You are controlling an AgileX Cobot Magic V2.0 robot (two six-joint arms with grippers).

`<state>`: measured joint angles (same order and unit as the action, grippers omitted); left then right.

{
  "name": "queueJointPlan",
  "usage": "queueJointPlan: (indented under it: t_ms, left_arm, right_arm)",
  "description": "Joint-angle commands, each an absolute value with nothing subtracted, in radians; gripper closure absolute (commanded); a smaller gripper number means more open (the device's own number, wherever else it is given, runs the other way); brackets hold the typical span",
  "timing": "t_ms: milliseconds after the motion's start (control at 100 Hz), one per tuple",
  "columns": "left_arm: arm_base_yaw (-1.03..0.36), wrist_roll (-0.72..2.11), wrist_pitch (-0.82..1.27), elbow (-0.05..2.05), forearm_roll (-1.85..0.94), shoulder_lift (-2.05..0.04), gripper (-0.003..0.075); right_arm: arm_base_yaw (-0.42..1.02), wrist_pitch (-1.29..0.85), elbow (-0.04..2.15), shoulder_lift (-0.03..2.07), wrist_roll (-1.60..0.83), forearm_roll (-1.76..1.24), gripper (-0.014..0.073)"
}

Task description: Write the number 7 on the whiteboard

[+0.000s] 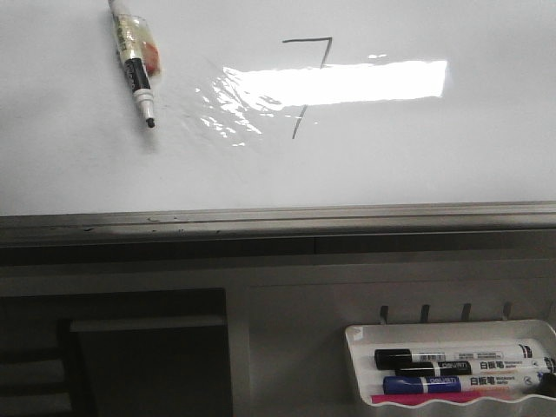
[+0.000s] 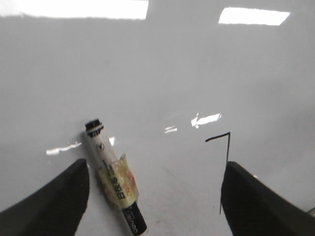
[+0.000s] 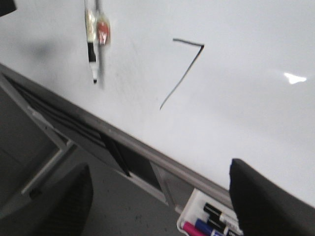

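Note:
The whiteboard [image 1: 87, 165] fills the upper half of the front view. On it is the number 7 [image 1: 308, 40], a thin dark digit, partly washed out by glare; it also shows in the left wrist view [image 2: 228, 147] and the right wrist view [image 3: 184, 74]. A white-and-black marker [image 1: 135, 65] wrapped in clear tape rests against the board at the upper left. My left gripper [image 2: 155, 169] is open, and the marker [image 2: 115, 182] sits by its left finger, ungripped. My right gripper [image 3: 160, 167] is open and empty, off the board's lower rail. Neither gripper shows in the front view.
A grey metal rail [image 1: 278, 217] runs along the board's lower edge. A small white tray [image 1: 356, 347] below right holds black [image 1: 460, 356], blue and pink markers; it also shows in the right wrist view [image 3: 189, 216]. A dark frame lies lower left.

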<state>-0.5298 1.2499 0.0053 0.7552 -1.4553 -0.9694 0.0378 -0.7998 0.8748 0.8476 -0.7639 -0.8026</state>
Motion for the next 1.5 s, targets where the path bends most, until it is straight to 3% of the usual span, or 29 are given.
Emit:
queueJointPlan:
  t_ms: [0,80,240,280,610,970,1490]
  left_arm:
    - [-0.526,1.250,0.012,0.782,-1.419,-0.887,0.0245]
    - [-0.526,1.250,0.014,0.782,-1.382,-0.825,0.0362]
    - [-0.526,1.250,0.105,0.780,-1.281,-0.714,0.0738]
    - [-0.526,1.251,0.132,0.774,-1.260,-0.693,0.0741]
    - [-0.526,1.271,0.125,0.531,-1.254,-0.456,0.0741]
    - [-0.526,1.272,0.026,0.296,-1.272,-0.095,0.0741]
    - [-0.526,1.272,0.008,0.262,-1.352,-0.041,0.0741]
  right_arm:
    - [0.030,-0.665,0.901,0.832,-0.768,-0.923,0.0132]
    - [0.030,-0.603,0.901,0.826,-0.770,-0.977,0.0246]
    - [0.032,-0.526,0.896,0.785,-0.804,-1.001,0.0592]
    - [0.032,-0.505,0.885,0.763,-0.834,-1.006,0.0668]
    - [0.032,-0.351,0.566,0.440,-0.953,-1.006,0.0657]
    - [0.032,-0.338,0.286,0.086,-0.953,-1.016,0.0657]
    - [0.032,-0.324,0.284,0.067,-0.953,-1.038,0.0657]
